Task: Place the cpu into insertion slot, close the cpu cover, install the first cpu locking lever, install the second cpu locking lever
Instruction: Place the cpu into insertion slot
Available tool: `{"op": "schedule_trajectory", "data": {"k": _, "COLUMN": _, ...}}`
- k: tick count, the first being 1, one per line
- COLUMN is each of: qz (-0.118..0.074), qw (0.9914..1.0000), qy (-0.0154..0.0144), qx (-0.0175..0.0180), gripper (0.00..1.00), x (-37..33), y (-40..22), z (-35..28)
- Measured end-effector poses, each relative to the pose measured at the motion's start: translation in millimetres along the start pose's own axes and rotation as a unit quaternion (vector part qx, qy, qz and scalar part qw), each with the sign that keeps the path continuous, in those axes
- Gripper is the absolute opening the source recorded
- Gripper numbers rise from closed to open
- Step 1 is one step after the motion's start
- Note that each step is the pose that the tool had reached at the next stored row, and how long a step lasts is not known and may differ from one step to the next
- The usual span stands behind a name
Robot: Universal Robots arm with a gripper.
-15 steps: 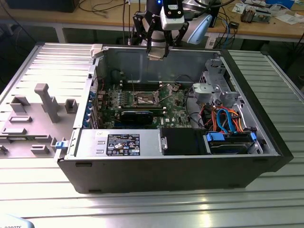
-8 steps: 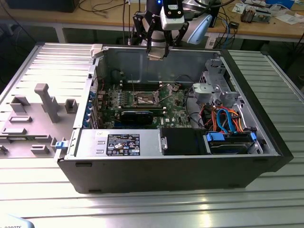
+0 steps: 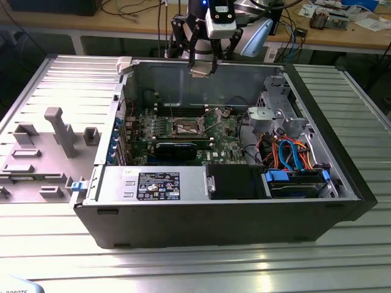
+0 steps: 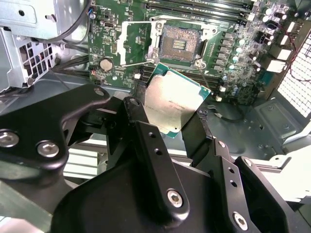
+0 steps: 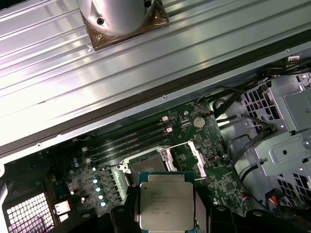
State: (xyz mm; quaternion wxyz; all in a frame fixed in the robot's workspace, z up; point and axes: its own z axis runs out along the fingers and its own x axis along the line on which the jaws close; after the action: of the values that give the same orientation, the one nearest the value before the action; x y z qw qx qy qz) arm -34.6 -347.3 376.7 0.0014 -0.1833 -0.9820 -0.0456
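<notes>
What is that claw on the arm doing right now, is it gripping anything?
Gripper: closed on the cpu, gripping it by its edges; the chip is not yet in the insertion slot.

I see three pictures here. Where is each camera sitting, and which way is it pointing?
Exterior view: off the arm, looking down into the open computer case; the arm shows at the far wall.
Second wrist view: on the arm, looking along the tool, which grips the cpu, toward the empty insertion slot and open cpu cover.
First wrist view: on the arm, looking over the cpu at the motherboard; dark tool parts flank the chip.
Shared: both wrist views show the cpu, slot and motherboard.
</notes>
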Motion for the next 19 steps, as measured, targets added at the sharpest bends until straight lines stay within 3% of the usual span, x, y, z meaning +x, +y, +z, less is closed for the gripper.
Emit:
{"op": "schedule_trajectory", "data": {"k": 9, "qz": 0.018, "qw": 0.99984, "qy": -0.0016, "qx": -0.0003, "gripper": 0.54, "x": 0.0, "y": 0.0, "z": 0.0}}
{"op": "schedule_trajectory", "data": {"k": 19, "qz": 0.019, "qw": 0.99982, "qy": -0.0017, "qx": -0.0003, "gripper": 0.54, "x": 0.0, "y": 0.0, "z": 0.0}}
